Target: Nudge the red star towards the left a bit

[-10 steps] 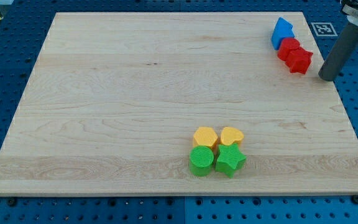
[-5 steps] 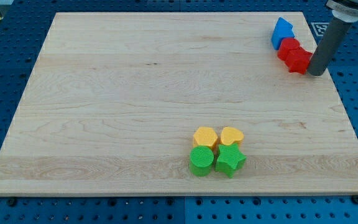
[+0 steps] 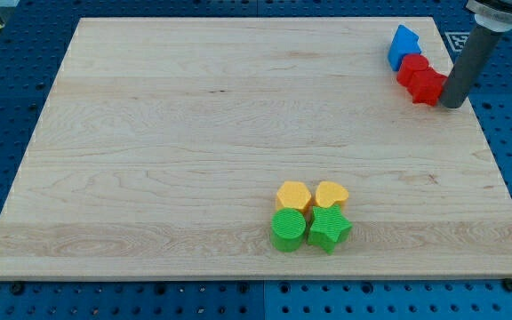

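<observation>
Near the view's bottom sit four blocks in a tight bunch: one green round block (image 3: 288, 229), one green star (image 3: 329, 228), one yellow round-ish block (image 3: 292, 195) and one yellow heart (image 3: 332, 193). Far up at the desk's (image 3: 167, 133) top right are one red star (image 3: 428, 85), another red block (image 3: 412, 68) and one blue block (image 3: 404, 44). The dark rod leans down from the top right. My tip (image 3: 452, 104), the tool, holds nothing and touches the red star's right side.

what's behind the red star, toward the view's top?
Another red block touches the red star, and a blue block sits beyond it. My tip is at the star's right edge, contact unclear.
</observation>
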You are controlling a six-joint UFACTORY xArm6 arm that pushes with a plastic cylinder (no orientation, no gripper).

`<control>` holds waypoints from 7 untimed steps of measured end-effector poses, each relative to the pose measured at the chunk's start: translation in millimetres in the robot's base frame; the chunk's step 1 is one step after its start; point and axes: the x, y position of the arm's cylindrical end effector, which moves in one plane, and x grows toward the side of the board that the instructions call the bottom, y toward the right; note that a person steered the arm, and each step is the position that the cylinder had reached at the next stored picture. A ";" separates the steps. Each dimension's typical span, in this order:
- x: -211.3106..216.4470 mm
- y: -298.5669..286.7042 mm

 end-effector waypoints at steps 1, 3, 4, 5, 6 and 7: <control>0.5 -0.6; 1.6 -9.4; 1.6 -16.5; 1.6 -16.2; 5.4 -12.7; 9.2 -12.7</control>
